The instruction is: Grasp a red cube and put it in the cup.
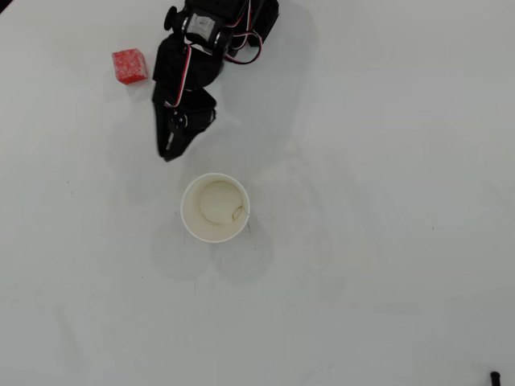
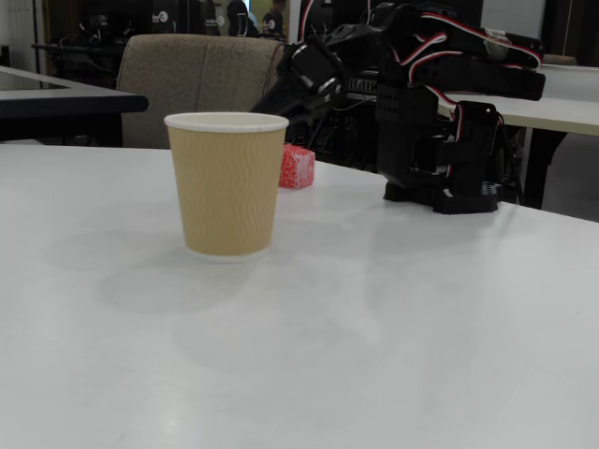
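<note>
Fingers: in the overhead view, seen as a dark tapered pair pointing down the picture and ending in one tip; no gap is visible between them, nothing is held, and whether they are fully closed cannot be told. The gripper hangs above bare table between the two task items.

Red cube: in the overhead view, found on the white table, up and to the left of the fingertips, just beside the arm's body but apart from it. It is untouched by the fingers.

Cup: in the overhead view, standing upright below and slightly right of the fingertips, near but apart. Its cream inside is exposed and no cube is seen in it.

Fixed view: the gripper is seen as a dark shape reaching leftward from the arm, its tip partly hidden behind the cup's rim; the state of the fingers cannot be told here. The cup is shown with a tan ribbed wall and white rim, standing in front. The red cube is seen on the table just right of the cup and behind it, below the gripper and clear of it. The arm's base is placed at the right. A padded chair is noted behind the table.
</note>
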`<state>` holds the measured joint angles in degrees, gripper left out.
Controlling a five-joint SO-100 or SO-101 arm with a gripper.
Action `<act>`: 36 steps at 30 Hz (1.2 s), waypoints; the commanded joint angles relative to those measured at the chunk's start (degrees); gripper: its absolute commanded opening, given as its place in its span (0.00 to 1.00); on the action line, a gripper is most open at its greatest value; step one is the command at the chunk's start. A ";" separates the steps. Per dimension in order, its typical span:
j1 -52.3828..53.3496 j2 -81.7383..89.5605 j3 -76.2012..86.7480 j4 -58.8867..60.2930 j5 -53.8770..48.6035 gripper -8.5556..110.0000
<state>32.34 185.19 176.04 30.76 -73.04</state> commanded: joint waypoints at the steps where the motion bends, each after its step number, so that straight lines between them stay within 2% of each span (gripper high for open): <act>1: 5.10 1.05 4.22 -2.20 -17.58 0.08; 4: 10.11 1.05 4.22 -2.29 -28.48 0.08; 8: 15.73 1.05 4.22 -6.59 -34.72 0.08; 19: 26.89 0.97 4.22 -8.17 -36.83 0.08; 26: 35.68 0.97 4.22 -2.81 -36.83 0.09; 36: 42.89 1.05 4.22 5.36 -37.97 0.41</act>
<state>73.56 185.19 176.04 34.89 -110.39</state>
